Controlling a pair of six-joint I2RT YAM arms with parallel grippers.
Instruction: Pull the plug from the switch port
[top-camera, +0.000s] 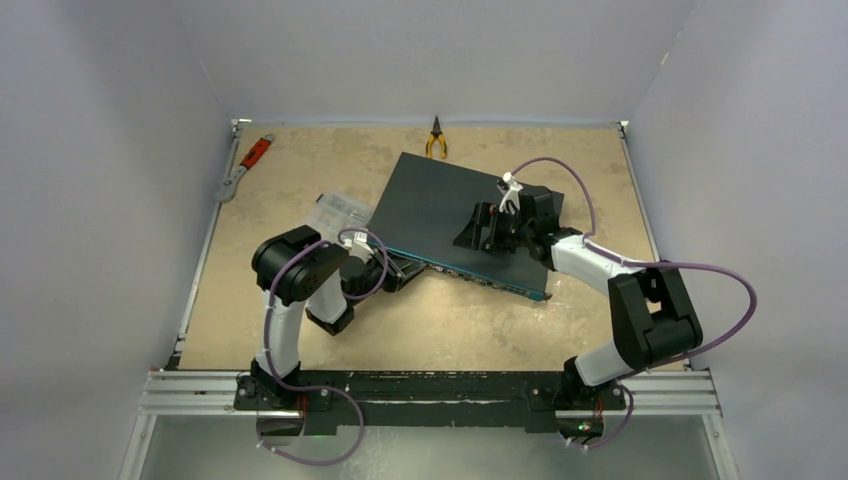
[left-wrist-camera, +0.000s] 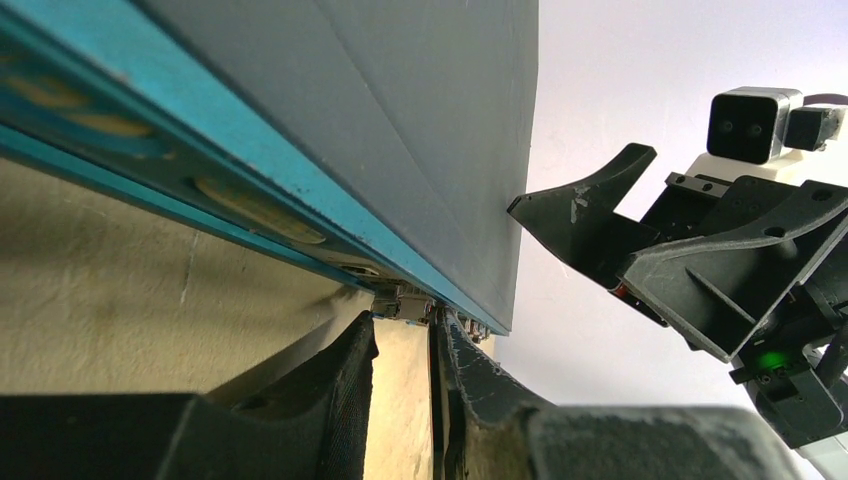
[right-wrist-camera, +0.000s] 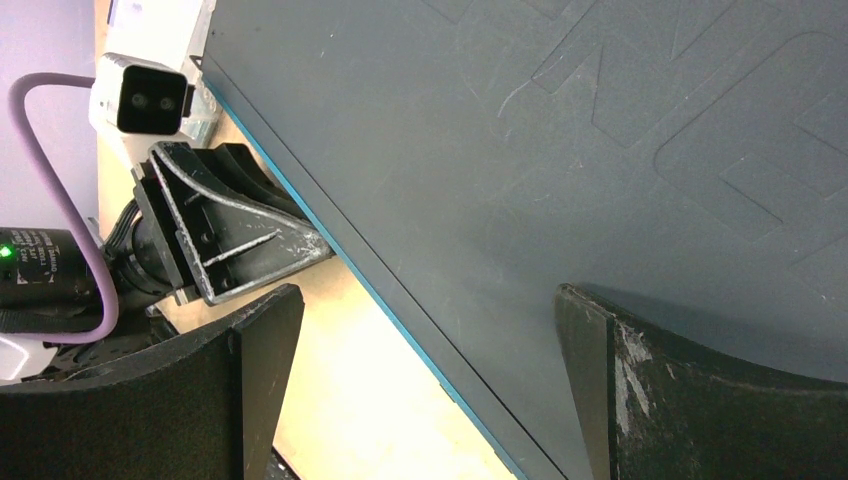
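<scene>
Left wrist view: the plug (left-wrist-camera: 403, 302) sits at the port face of the switch (left-wrist-camera: 400, 120) and appears seated in its port. Extraction is judged not yet done. The approach looks complete. What is left is to confirm the grip and pull straight away from the port face.

Left gripper (left-wrist-camera: 403, 326): the jaws are narrowed to a slim gap, with a fingertip on each side of the plug. Whether the pads press on the plug cannot be told.

Right gripper (right-wrist-camera: 428, 295): the jaws are fully apart and hold nothing. One finger is over the switch top, the other just off its blue edge. Contact with the top cannot be confirmed.

From above, the switch lies flat on the table (top-camera: 300, 330), with the plug at the left-arm end of the port face.
</scene>
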